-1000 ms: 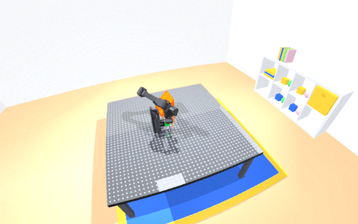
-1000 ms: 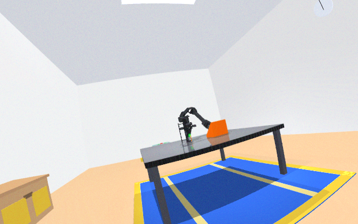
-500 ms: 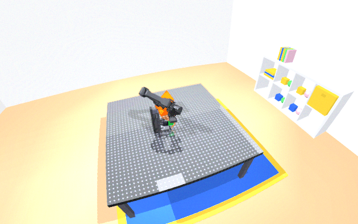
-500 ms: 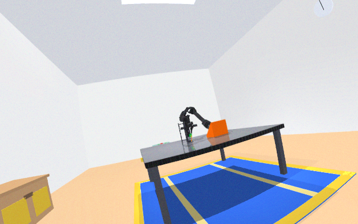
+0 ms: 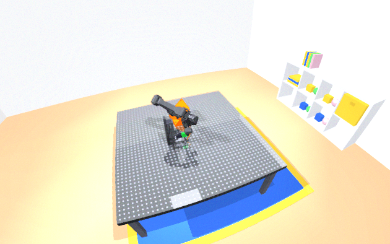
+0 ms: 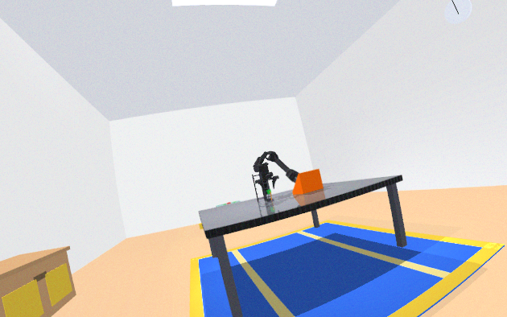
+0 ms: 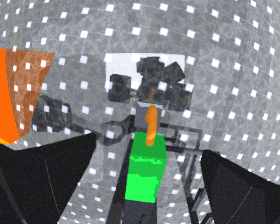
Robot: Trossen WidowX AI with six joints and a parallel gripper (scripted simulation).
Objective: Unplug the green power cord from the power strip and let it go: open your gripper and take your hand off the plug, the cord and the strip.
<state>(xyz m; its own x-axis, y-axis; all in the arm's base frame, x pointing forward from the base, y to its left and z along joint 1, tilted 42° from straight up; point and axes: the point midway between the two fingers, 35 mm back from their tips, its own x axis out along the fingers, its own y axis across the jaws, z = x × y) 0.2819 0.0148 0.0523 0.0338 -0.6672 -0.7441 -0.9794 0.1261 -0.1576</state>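
Showing best in the wrist view: green plug (image 7: 145,169) between spread tool (image 7: 147,183) fingers.

Table (image 5: 151,173): grey top, matt from the top view, regular grid of pale dots like a perforated metal board; from the exterior view it looks dark and glossy, mirroring the orange wedge (image 6: 308,181). Wedge: flat, smooth, plastic-like. Arm (image 5: 171,108): matt black, hard shell. Plug (image 7: 145,168): plain green block, smooth, no sheen; orange prong (image 7: 151,124) likewise. Mat (image 6: 334,273): flat blue and yellow, possibly cloth, too coarse to tell. Cabinet (image 6: 16,277): wood-toned, matt.
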